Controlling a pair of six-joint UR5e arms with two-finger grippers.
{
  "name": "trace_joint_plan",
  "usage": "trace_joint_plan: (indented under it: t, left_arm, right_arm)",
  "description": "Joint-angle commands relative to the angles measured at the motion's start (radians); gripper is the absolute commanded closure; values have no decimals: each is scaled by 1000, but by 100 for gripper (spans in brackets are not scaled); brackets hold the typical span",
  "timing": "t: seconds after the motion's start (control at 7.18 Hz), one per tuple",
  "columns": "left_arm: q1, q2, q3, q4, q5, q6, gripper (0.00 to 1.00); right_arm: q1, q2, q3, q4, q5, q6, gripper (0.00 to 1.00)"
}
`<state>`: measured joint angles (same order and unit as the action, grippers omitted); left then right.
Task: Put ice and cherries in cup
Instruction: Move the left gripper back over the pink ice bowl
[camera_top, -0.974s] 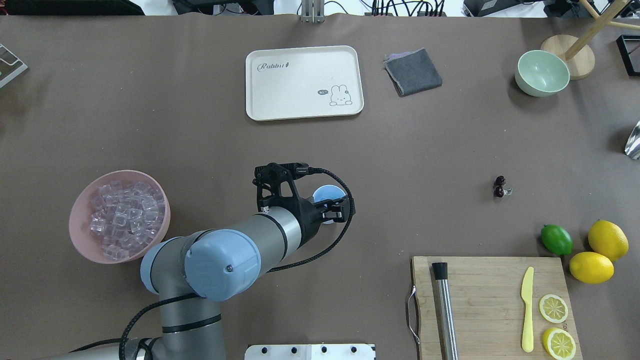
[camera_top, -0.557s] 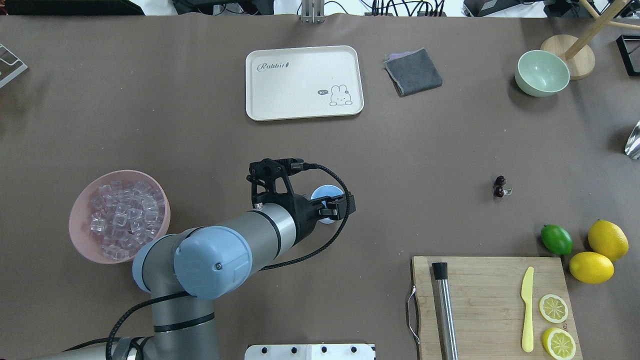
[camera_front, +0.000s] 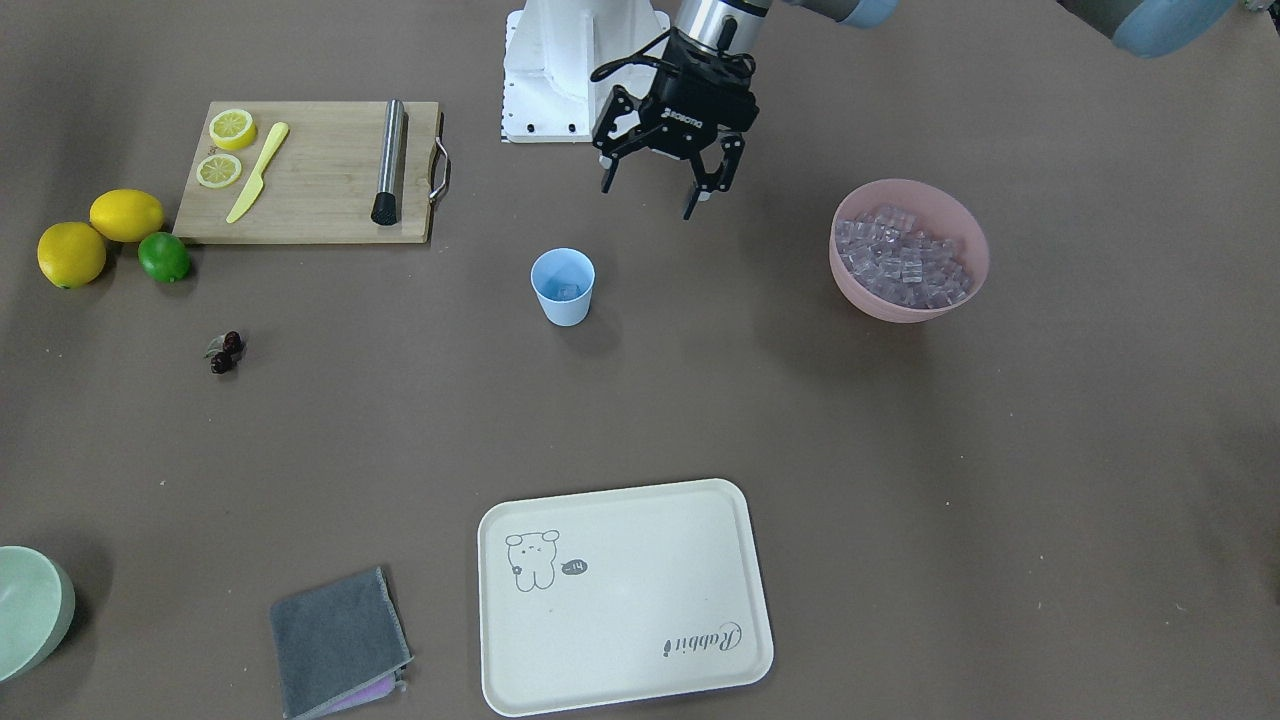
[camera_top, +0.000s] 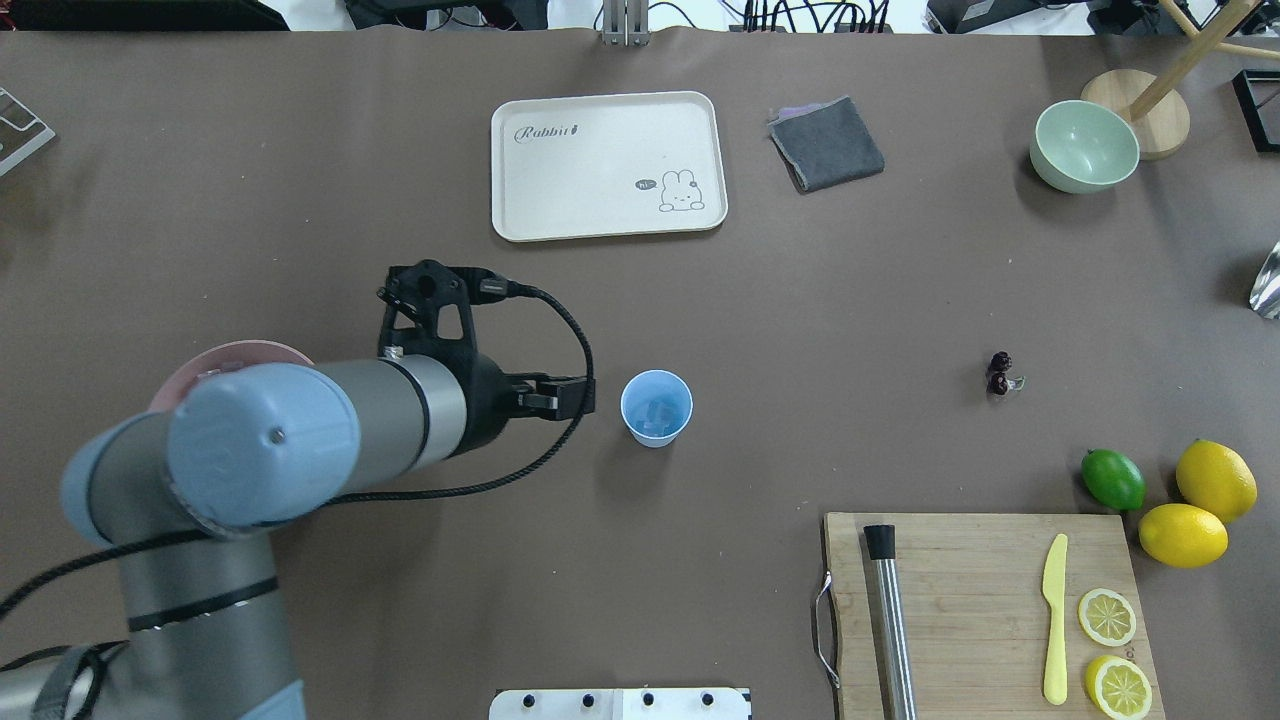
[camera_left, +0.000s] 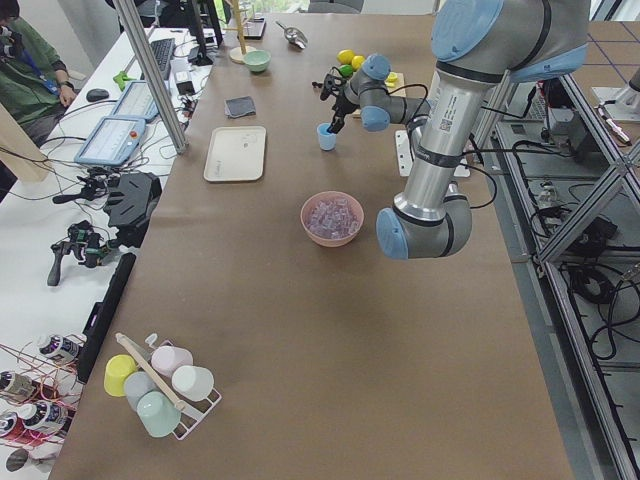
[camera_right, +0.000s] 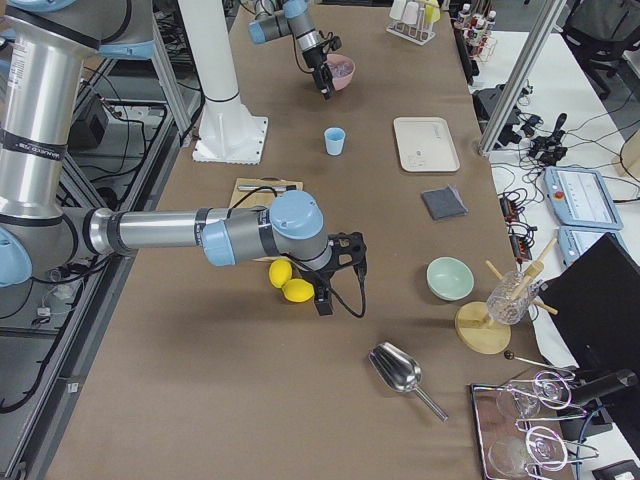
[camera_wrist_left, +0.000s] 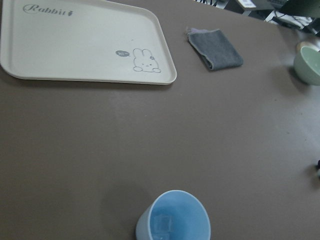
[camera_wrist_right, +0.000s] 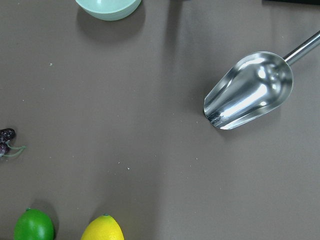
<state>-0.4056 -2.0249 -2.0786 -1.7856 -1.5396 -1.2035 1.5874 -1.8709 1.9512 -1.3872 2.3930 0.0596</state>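
Cup (camera_top: 656, 406): light blue plastic tumbler, tapered, no handle, upright at mid-table on the matte brown cover (camera_top: 300, 200). The left wrist view shows 1 clear cube of ice (camera_wrist_left: 162, 223) on its bottom. Cannot tell whether more lie there. The cup's base is cut off by that view's lower edge.

Left gripper (camera_front: 650, 190): fingers spread wide with nothing between them. It hangs over the table between the cup and the pink bowl (camera_front: 905, 300), touching neither.

The bowl is heaped with glossy, lilac-tinted cubes. Overhead, the left arm hides all but a sliver of its rim.

Cherries (camera_top: 999, 373): 2 dark glossy fruits with a pale stem piece, well apart to the cup's right.

Right gripper (camera_right: 330, 285): seen only from the side, so cannot tell its spread.
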Motion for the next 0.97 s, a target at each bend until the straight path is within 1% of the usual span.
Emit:
trace_joint_plan:
  t: [0.0,0.14,0.28,0.42,0.56,0.7,0.84]
  left_arm:
    - [-116,177,-107,61,-204,201,0]
    - [-203,245,-119,61,-294,308,0]
    - [-243,343,-130,51,-336,390,0]
    - [-246,441,-142,-7,-332,421,0]
    - [-234,541,-121,-137,-326,439,0]
    - [-234,613,-98,-218,-326,468,0]
    - [-233,635,-65,-262,-326,463,0]
  right_arm:
    - [0,-8,2,8,6,-7,0]
    - [0,-8,2,8,15,-7,0]
    - [0,-8,2,8,15,-10,0]
    - [0,-8,2,10,15,-11,0]
    - [0,-8,0,10,15,-12,0]
    - [0,-8,2,10,15,-12,0]
    - [-1,-8,2,10,15,-12,0]
